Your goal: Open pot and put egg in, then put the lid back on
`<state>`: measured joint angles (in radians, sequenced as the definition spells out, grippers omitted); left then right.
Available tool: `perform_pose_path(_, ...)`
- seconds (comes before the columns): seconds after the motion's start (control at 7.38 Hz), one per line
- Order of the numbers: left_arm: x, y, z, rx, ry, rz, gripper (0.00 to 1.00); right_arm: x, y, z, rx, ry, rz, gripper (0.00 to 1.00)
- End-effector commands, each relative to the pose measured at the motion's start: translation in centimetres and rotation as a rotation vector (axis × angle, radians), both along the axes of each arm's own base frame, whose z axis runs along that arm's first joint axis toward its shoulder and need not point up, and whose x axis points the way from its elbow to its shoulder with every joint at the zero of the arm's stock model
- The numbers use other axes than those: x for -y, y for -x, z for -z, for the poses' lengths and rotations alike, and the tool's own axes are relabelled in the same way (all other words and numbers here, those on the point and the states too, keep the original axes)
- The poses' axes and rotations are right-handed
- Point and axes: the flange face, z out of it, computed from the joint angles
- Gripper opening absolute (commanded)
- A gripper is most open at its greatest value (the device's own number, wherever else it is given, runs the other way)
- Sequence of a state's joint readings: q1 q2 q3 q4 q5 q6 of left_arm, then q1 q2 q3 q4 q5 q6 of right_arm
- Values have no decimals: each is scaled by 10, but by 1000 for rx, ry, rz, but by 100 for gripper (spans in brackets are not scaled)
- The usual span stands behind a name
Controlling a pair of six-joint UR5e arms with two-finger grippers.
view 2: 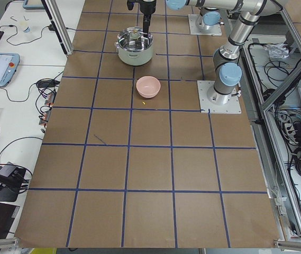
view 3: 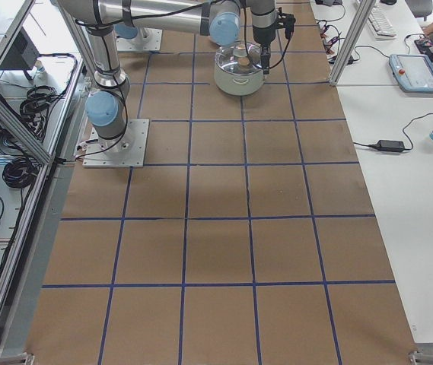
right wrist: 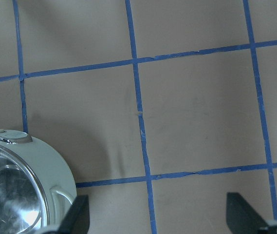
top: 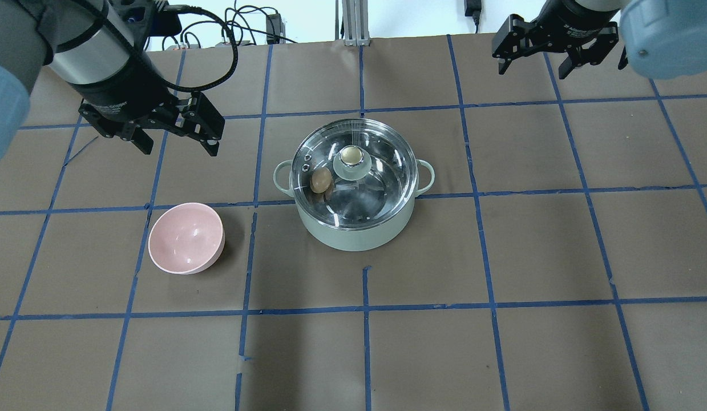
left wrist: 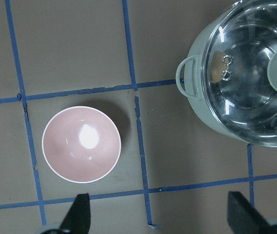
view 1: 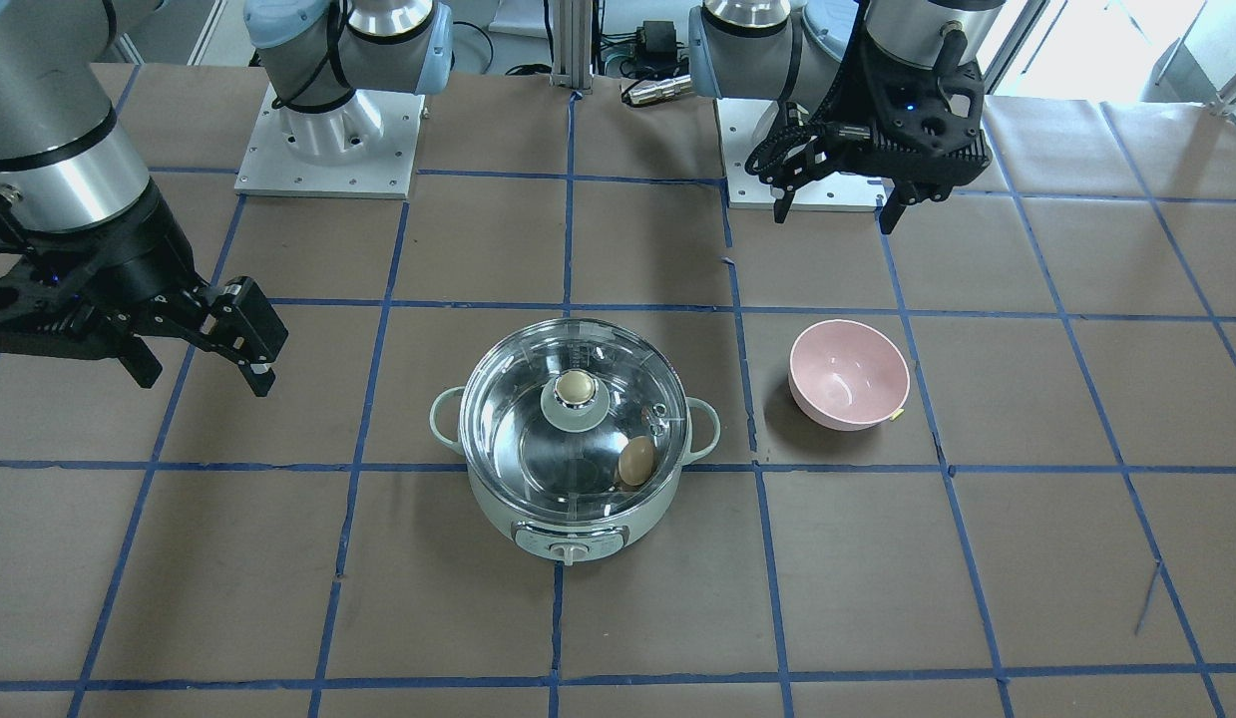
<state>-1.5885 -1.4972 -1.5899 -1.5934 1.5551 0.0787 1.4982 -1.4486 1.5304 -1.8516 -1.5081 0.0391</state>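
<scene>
The mint-green pot (view 1: 498,511) stands mid-table with the clear glass lid (view 1: 518,399) seated on it. The tan egg (view 1: 635,461) lies inside on the steel bottom, seen through the glass. In the overhead view the pot (top: 359,237), lid (top: 382,177) and egg (top: 320,180) show the same. My left gripper (top: 178,149) is open and empty, raised left of the pot. My right gripper (top: 533,71) is open and empty, far back right. The left wrist view shows the pot (left wrist: 196,105) and lid (left wrist: 255,83); the right wrist view shows the pot's edge (right wrist: 46,165).
An empty pink bowl (top: 186,238) sits on the table left of the pot, below my left gripper; it also shows in the left wrist view (left wrist: 81,144). Brown paper with blue tape lines covers the table (top: 501,257). The arm bases stand at the robot side.
</scene>
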Motion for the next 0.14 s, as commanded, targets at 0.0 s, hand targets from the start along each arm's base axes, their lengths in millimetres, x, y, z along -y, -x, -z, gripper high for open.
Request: perform_pose_path(0.0, 0, 0, 0, -1, 0, 2, 100, -3, -2, 8, 2, -16, -6, 100)
